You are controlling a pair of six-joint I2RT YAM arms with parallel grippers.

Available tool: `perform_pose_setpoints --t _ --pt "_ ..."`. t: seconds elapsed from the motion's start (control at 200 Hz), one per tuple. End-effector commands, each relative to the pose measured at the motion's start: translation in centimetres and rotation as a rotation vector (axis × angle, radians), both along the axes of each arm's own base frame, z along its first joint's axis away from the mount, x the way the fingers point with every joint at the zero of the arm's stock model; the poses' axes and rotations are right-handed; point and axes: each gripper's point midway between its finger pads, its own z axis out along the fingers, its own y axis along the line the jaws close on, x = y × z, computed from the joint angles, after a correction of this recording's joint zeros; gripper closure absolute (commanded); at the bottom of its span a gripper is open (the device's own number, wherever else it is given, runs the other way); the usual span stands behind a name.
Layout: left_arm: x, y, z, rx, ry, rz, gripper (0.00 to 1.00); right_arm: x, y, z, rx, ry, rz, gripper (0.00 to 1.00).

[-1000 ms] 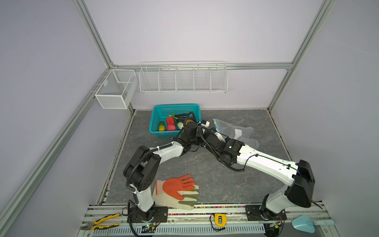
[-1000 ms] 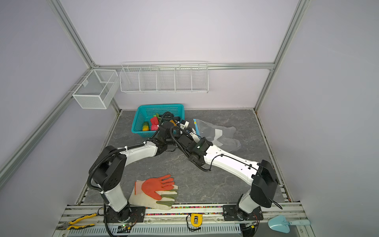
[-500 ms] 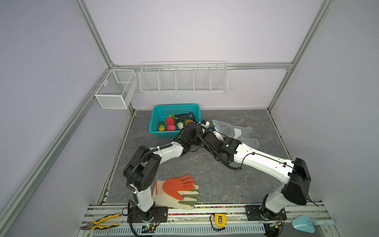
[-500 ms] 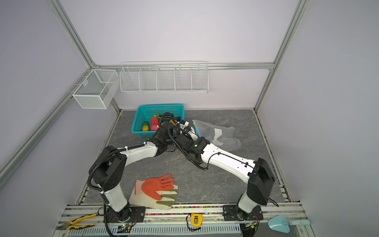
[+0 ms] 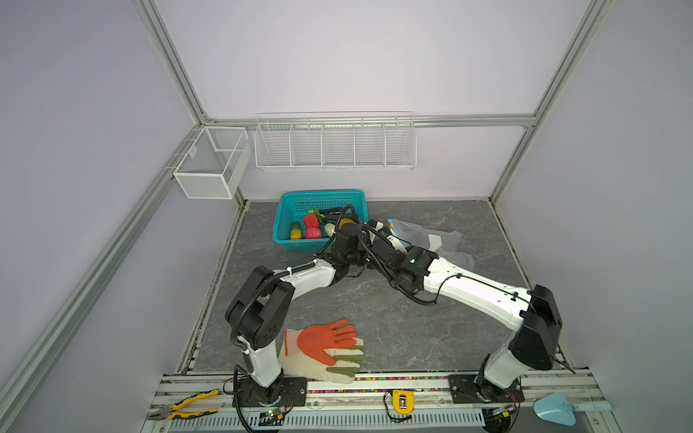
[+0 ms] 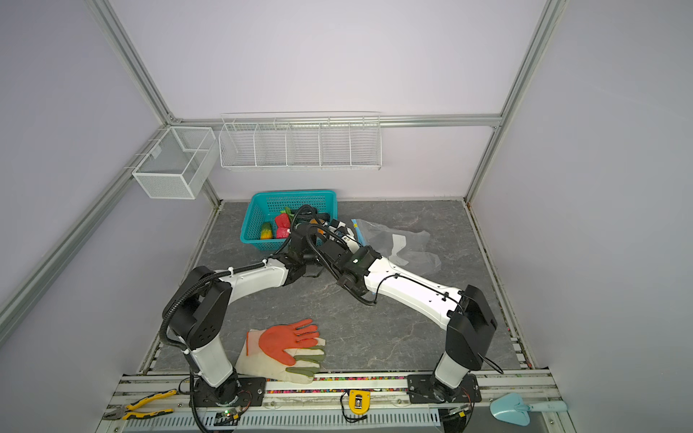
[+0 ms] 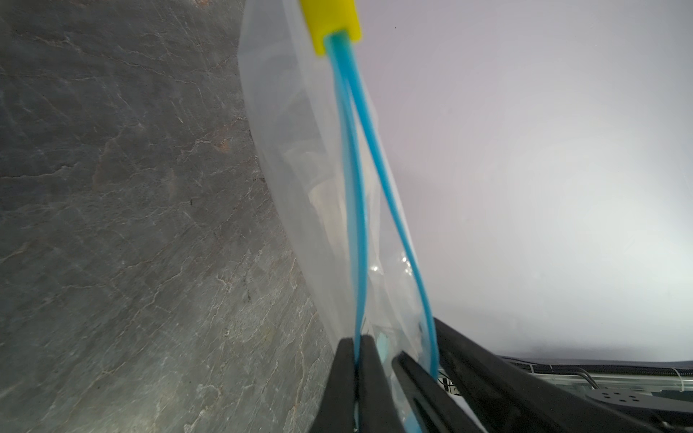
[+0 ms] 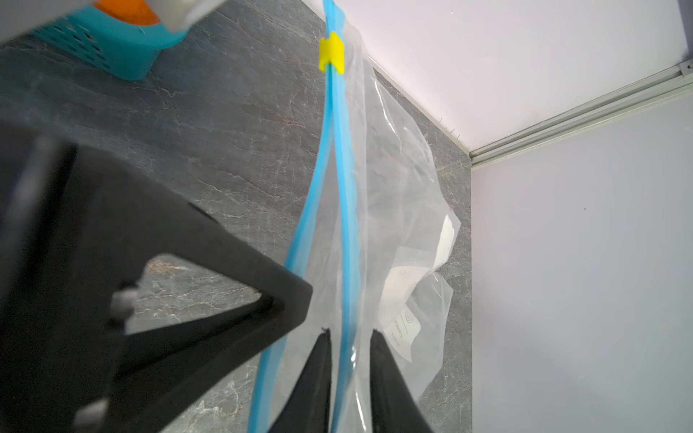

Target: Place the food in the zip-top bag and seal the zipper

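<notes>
The clear zip-top bag [image 5: 431, 238] [image 6: 397, 240] lies on the grey floor right of the basket, its mouth lifted where both grippers meet. Its light blue zipper [image 7: 356, 225] is parted into two lips, joined at a yellow slider [image 7: 332, 18] [image 8: 332, 50]. My left gripper [image 7: 357, 343] is shut on one lip. My right gripper [image 8: 349, 337] straddles the other lip [image 8: 347, 225], its jaws a narrow gap apart. The food [image 5: 312, 226] [image 6: 279, 228], red, yellow-green, white and orange pieces, sits in the teal basket [image 5: 322, 197].
Orange-and-white work gloves [image 5: 326, 348] lie near the front edge between the arm bases. Pliers [image 5: 183, 405], a yellow tape measure [image 5: 401, 402] and a blue scoop [image 5: 562, 408] rest on the front rail. Two white wire racks [image 5: 333, 142] hang on the back and left walls.
The right arm has shifted slightly at the bag's mouth and its jaws have narrowed around the zipper lip. The left arm has held still on its lip.
</notes>
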Motion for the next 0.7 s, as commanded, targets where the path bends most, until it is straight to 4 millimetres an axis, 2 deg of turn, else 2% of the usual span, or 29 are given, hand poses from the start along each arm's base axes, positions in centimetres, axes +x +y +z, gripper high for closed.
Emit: perform_pose_setpoints --t 0.0,0.33,0.695 --pt "-0.4 -0.4 -0.2 -0.008 0.01 -0.02 1.0 0.8 0.1 0.3 -0.003 -0.012 -0.006 0.81" --pt "-0.3 -0.4 -0.3 -0.008 0.013 -0.021 1.0 1.1 -0.2 0.5 0.002 -0.014 -0.015 0.9" --pt "-0.2 -0.5 -0.6 0.002 0.015 -0.019 1.0 1.5 -1.1 1.7 0.034 -0.019 -0.028 0.94"
